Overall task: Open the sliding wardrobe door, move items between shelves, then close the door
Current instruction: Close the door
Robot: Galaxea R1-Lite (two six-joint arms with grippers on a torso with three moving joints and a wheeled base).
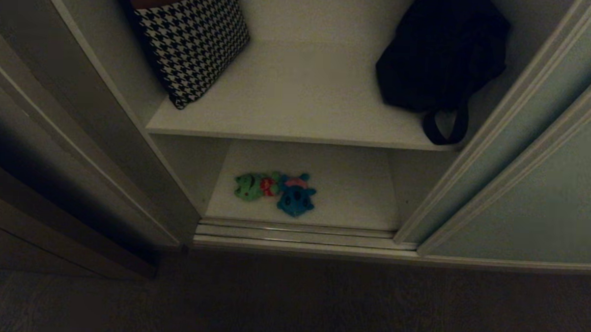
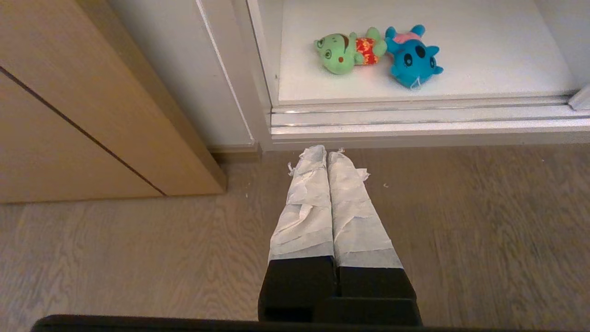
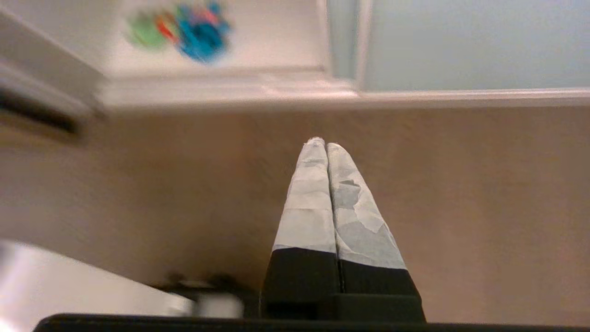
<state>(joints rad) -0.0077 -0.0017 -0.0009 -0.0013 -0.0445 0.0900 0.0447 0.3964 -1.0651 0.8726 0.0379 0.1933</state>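
Hanging above the wood floor point(image 2: 461, 221), the left gripper point(image 2: 326, 150) points toward the wardrobe's bottom track point(image 2: 415, 122), its 2 taped fingers point(image 2: 304, 207) pressed together and empty. The right gripper point(image 3: 321, 140) likewise hangs over the floor, jaws pressed together with nothing between them, its tips aimed near the lower corner of the door point(image 3: 474, 41). Neither arm appears in the head view.

The door point(image 1: 540, 194) stands slid to the right, leaving the compartment open. Inside are 2 white shelves. The upper shelf point(image 1: 303, 97) carries a houndstooth cushion point(image 1: 194, 39) leaning at its left side and a black bag point(image 1: 439, 53) at its right, 1 strap loop hanging over the front edge. The lower shelf point(image 1: 353, 192) carries 2 plush toys lying side by side and touching, near the front and left of centre: the green toy point(image 1: 250, 185) with a red patch on the left, the blue toy point(image 1: 296, 195) with a pink top on the right. A brown wooden panel point(image 2: 69, 115) stands left of the wardrobe.
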